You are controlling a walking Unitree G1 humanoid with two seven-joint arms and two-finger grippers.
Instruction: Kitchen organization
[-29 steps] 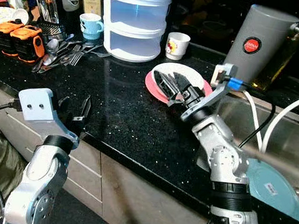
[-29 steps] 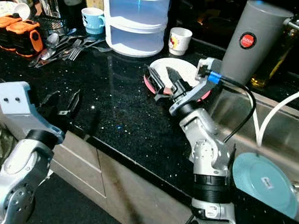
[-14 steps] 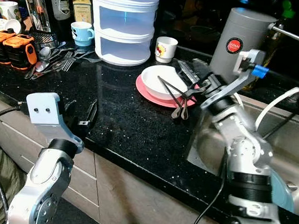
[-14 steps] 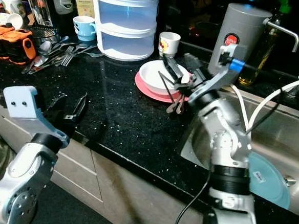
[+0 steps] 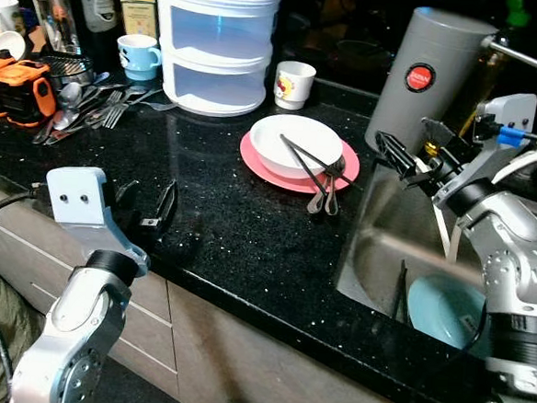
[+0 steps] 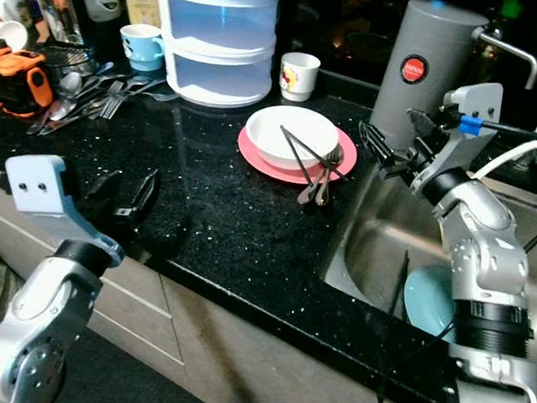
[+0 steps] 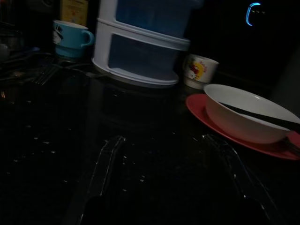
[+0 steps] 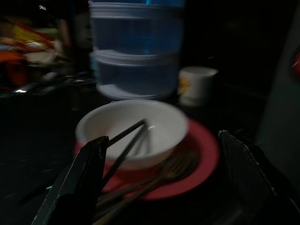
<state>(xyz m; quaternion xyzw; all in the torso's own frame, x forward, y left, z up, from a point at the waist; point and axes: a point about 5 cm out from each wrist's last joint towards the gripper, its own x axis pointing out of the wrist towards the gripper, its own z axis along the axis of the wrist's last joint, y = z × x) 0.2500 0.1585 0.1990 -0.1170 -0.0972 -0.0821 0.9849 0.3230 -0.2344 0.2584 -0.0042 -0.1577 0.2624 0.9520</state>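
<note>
The right pincer [image 5: 408,156], spread and empty, hovers beside a round white bowl [image 5: 296,141] holding thin dark chopsticks [image 5: 301,163].

Black speckled countertop [image 5: 231,208] with pink plate [image 5: 269,167], cups, cutlery, stacked containers [image 5: 220,41].

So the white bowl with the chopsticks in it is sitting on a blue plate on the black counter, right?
Not quite. The white bowl with the chopsticks sits on a pink plate, not a blue one, as the left eye view shows. The blue plate lies down in the sink. The rest is right: it is on the black counter.
</note>
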